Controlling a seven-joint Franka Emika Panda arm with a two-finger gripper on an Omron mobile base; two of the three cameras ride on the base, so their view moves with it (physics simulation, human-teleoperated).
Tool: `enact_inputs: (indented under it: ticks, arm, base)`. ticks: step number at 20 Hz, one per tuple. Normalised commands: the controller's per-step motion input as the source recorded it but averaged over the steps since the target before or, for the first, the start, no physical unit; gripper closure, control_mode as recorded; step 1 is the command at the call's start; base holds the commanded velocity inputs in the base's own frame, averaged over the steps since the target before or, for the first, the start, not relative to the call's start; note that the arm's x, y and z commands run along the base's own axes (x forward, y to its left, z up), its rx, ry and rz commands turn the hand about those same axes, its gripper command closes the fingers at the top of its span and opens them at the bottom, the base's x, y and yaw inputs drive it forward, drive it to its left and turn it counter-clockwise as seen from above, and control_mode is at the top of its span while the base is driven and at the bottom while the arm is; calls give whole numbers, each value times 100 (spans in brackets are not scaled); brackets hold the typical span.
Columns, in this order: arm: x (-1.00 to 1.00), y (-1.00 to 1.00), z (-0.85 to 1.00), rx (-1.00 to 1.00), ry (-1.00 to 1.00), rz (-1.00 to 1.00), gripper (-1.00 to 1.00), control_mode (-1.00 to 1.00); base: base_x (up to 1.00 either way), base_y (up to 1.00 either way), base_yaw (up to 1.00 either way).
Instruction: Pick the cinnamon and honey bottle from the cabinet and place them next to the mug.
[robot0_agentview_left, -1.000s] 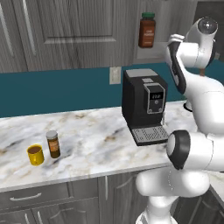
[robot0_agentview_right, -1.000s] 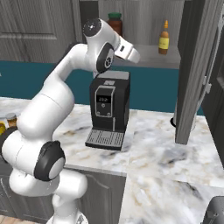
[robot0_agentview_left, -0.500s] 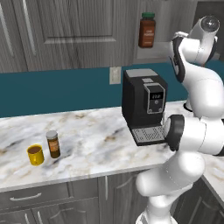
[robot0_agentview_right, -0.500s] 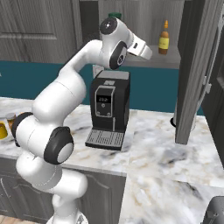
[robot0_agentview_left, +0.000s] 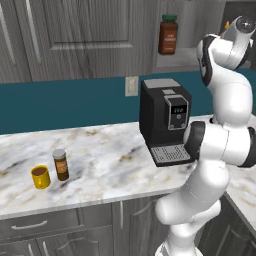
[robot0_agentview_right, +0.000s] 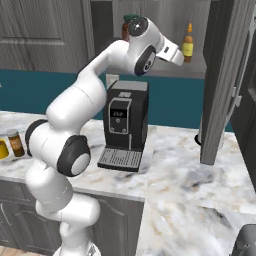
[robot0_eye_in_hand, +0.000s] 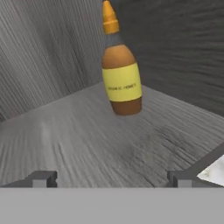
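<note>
Left: mug (robot0_agentview_left: 40, 176) and cinnamon (robot0_agentview_left: 61, 164) stand just beside each other on the counter (robot0_agentview_left: 115, 160). Right: honey bottle (robot0_eye_in_hand: 120, 70) upright in the cabinet (robot0_agentview_right: 210, 30) niche; gripper (robot0_eye_in_hand: 111, 178), jaws wide and empty, should advance level, centring the bottle's body.

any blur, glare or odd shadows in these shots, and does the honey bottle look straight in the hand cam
Hand view: the honey bottle leans, from the camera's roll; its label print is too soft to read; a faint shadow on the shelf before it. Left base view: flat even light, no glare; the mug and cinnamon cast no clear shadows. Right base view: the cabinet door is dark, and the gripper is sharp.
</note>
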Motion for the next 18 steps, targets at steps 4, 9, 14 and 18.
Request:
enact_inputs:
  ticks: [4,9,14,18]
  arm:
    - [6,-24,6,-1,0,0,-100,-100]
    - [10,-12,2,-1,0,0,-100,-100]
    - [17,-3,0,0,0,0,-100,-100]
    - [16,-8,0,0,0,0,-100,-100]
  base:
    - [0,0,0]
    - [0,0,0]
    - [0,0,0]
    - [0,0,0]
